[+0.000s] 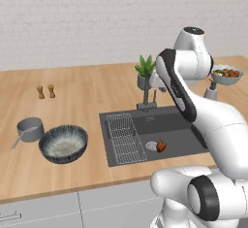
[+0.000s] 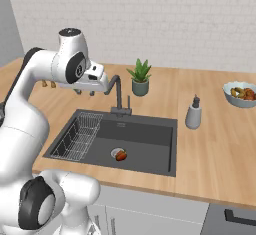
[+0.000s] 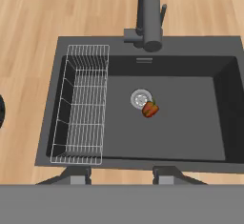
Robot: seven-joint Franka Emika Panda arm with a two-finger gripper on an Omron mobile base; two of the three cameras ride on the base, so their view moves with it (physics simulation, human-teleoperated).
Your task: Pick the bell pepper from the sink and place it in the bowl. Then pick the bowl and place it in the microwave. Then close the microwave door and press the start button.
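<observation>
Jaws: your gripper (image 2: 85, 92) hangs high above the sink, near the faucet; its fingers (image 3: 76, 174) stand well apart with nothing between them, so it is released and empty.
Pepper: the bell pepper (image 3: 150, 108) lies on the floor of the sink (image 3: 190, 118), touching the edge of the round drain (image 3: 140, 98), well below the jaws.
Rack: a wire rack (image 3: 81, 104) sits in one end of the basin, apart from the pepper.
Bowl: the bowl (image 1: 63, 143) stands on the desk (image 1: 97, 91) beside the rack end of the sink, holding nothing, with a grey pot (image 1: 30, 129) just beside it.
Done so far: nothing, judging by how things lie.
Left for you: pick the pepper, drop it in the bowl, carry the bowl to the microwave, shut the door, press start.
Hard to see: in the left base view your arm covers part of the sink and faucet; the bowl is cut to a dark sliver at the hand view's edge.
Other items: a potted plant (image 2: 140, 79), soap bottle (image 2: 193, 113) and fruit bowl (image 2: 240, 94) stand clear of the work.
</observation>
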